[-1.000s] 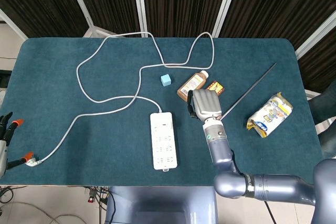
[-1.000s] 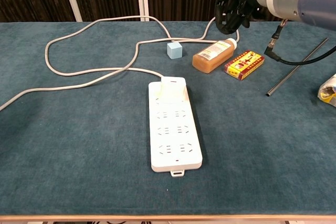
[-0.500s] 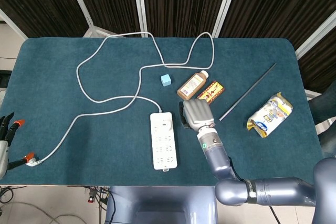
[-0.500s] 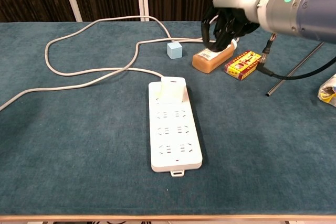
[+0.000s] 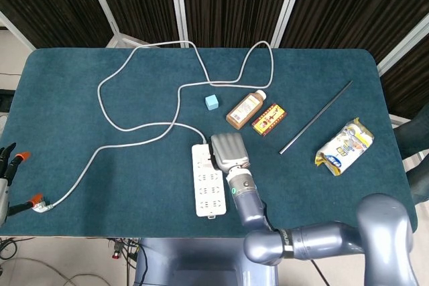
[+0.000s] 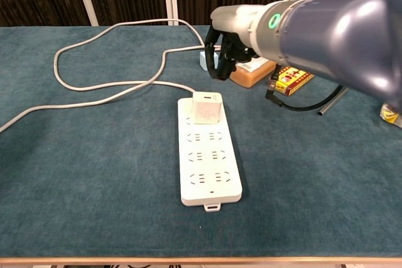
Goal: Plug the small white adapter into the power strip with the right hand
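Sweeping in from beside the brown bottle [image 6: 251,71] over the last second, the right hand [image 6: 224,51] had closed most of the distance to the small white adapter [image 6: 206,107], which already sat on the top socket of the power strip [image 6: 210,174]. By my reading, it was coming in to press the adapter home. Its fingers [image 6: 215,67] hung curled downward, holding nothing, just above and behind the adapter. Far off, the left hand [image 5: 7,163] idled at the table [image 5: 80,172] edge, fingers apart.
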`<state>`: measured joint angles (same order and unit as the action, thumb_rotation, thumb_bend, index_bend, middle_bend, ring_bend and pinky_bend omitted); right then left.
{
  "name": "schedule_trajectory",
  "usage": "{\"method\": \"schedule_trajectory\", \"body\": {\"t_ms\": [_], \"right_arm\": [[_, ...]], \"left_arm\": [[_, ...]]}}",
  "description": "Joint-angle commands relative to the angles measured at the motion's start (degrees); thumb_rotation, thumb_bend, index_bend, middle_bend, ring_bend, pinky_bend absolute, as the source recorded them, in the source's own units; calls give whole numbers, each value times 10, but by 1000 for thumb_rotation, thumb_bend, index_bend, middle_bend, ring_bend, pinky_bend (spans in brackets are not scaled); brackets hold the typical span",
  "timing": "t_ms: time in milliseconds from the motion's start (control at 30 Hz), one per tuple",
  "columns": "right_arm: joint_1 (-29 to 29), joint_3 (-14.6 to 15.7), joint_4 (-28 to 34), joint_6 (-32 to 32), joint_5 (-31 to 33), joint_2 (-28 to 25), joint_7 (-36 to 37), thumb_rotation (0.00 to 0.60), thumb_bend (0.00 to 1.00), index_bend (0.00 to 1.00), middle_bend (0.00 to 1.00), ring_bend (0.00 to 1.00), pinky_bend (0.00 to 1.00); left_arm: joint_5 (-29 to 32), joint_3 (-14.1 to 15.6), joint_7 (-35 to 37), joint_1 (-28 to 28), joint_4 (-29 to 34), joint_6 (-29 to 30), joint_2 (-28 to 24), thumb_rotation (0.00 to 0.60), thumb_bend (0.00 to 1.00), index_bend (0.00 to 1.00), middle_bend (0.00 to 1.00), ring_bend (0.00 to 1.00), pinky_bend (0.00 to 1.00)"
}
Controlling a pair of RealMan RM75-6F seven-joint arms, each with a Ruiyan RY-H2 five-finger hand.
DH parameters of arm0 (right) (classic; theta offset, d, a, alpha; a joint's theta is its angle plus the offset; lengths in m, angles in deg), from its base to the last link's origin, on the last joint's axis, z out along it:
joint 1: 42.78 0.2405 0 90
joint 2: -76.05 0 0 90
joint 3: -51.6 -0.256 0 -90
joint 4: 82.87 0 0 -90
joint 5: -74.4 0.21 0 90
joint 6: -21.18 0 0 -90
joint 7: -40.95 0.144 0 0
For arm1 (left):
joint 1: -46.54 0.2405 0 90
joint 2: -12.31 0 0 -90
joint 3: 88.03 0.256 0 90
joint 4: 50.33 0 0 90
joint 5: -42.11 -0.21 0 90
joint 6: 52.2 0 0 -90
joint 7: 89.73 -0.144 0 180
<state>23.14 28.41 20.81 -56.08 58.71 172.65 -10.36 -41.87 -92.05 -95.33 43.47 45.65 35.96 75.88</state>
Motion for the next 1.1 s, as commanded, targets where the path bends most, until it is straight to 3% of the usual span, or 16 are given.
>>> {"method": "schedule_trajectory", "body": {"t_ms": [33, 667, 1100], "right_arm": [[12, -9, -17, -12, 8, 20, -5, 600, 590, 1000, 816, 875, 1000], [28, -26, -100, -14, -3, 109, 10, 600, 590, 1000, 816, 875, 1000], [19, -24, -129, 2, -3, 127, 5, 600, 590, 1000, 816, 875, 1000]], "left_arm": [[0, 0, 5, 0, 0, 0, -2, 600, 92, 206, 0, 0, 0], [2, 0, 12, -3, -1, -8, -6, 600, 92, 209, 0, 0, 0], [3, 0, 16, -3, -1, -7, -7, 600, 92, 209, 0, 0, 0]]}}
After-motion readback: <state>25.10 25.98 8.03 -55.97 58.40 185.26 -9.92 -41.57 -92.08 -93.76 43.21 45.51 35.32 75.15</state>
